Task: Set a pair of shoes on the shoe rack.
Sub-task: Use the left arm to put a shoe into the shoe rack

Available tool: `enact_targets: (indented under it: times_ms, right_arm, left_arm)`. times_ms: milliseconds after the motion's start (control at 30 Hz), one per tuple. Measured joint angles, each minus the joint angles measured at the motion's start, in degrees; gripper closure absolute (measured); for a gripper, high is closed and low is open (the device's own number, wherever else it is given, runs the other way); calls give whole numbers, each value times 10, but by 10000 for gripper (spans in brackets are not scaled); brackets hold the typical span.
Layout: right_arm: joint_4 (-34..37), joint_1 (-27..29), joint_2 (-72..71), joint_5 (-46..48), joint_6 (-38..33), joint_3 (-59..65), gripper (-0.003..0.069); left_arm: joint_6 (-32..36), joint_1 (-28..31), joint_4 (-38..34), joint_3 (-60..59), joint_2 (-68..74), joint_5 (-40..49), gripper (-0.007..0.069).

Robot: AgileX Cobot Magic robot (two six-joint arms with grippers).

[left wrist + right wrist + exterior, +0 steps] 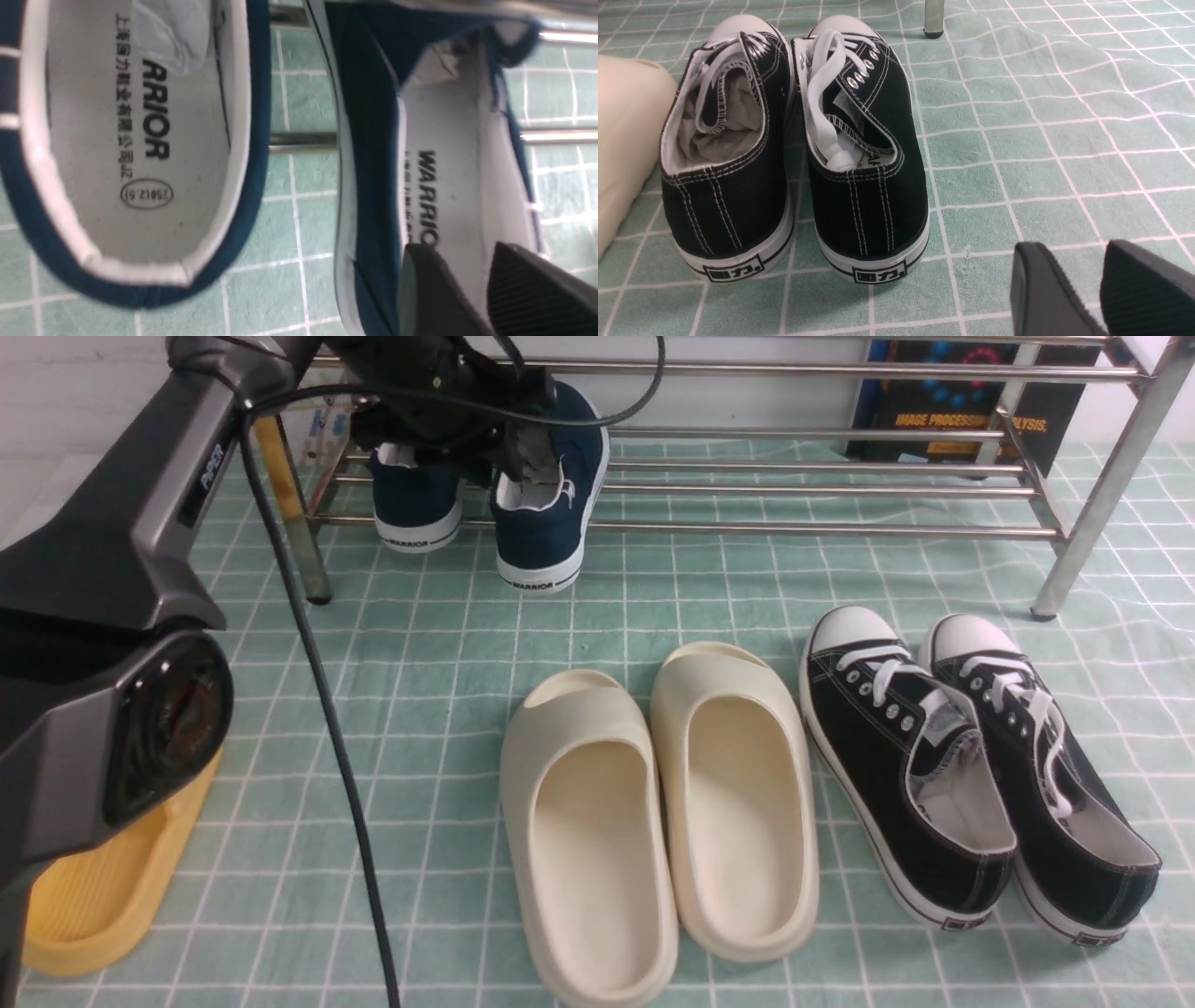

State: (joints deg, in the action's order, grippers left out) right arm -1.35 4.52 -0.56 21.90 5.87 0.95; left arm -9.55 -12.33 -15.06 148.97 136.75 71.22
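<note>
Two navy-blue shoes with white "WARRIOR" soles stand on the lower shelf of the steel shoe rack [822, 529], at its left end. The left shoe [415, 509] sits heel-out. The right shoe [551, 523] has its heel hanging past the front bar. My left gripper [523, 462] hovers over the right shoe's heel opening, its jaws apart. In the left wrist view that gripper [460, 249] shows only white insole between its fingers, with both shoes [140, 140] [369, 140] side by side over a rack bar [301, 142]. My right gripper [1069, 247] is open over bare cloth.
On the green checked cloth in front of the rack lie cream slides [653, 812] and black lace-up sneakers [971, 765] [794, 154]. A yellow slide [103, 887] sits under my left arm. A dark book [962, 420] stands behind the rack. A rack leg [933, 18] stands beyond the sneakers.
</note>
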Motion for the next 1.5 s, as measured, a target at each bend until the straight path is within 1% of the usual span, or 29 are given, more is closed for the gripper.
enact_targets:
  times_ms: [267, 333, 433, 533, 600, 633, 700, 800, 833, 933, 967, 1000, 1033, 1100, 1233, 1500]
  right_arm:
    - [0, 0, 0, 0, 0, 0, 419]
    - [0, 0, 0, 0, 0, 0, 419]
    - [0, 0, 0, 0, 0, 0, 419]
    - [0, 0, 0, 0, 0, 0, 419]
    - [0, 0, 0, 0, 0, 0, 419]
    - [0, 0, 0, 0, 0, 0, 419]
    - [0, 0, 0, 0, 0, 0, 419]
    - [0, 0, 0, 0, 0, 0, 419]
    - [0, 0, 0, 0, 0, 0, 419]
    - [0, 0, 0, 0, 0, 0, 419]
    - [0, 0, 0, 0, 0, 0, 419]
    - [0, 0, 0, 0, 0, 0, 419]
    - [0, 0, 0, 0, 0, 0, 419]
    - [0, 0, 0, 0, 0, 0, 419]
    - [0, 0, 0, 0, 0, 0, 419]
    - [0, 0, 0, 0, 0, 0, 419]
  left_arm:
    - [3, -1, 30, 8, -64, 5, 606]
    - [4, -2, 34, 8, -81, 5, 634]
    - [5, -10, 44, 8, -103, 5, 638]
    - [14, -46, 71, -19, -137, 5, 638]
    - [17, -80, 97, -62, -155, 5, 638]
    - [17, -80, 97, -62, -156, 5, 638]
    - [17, -117, 128, -126, -166, 5, 638]
    - [17, -140, 158, -219, -168, 5, 638]
    - [17, -141, 160, -224, -168, 5, 638]
    - [7, -143, 176, -306, -167, -7, 638]
    - [6, -143, 176, -309, -167, -7, 638]
    - [0, -143, 181, -329, -166, -34, 638]
    - [0, -142, 183, -331, -166, -41, 638]
    - [-9, -142, 199, -337, -158, -87, 638]
    - [-12, -142, 217, -337, -141, -131, 638]
    - [-27, -142, 247, -339, -107, -166, 638]
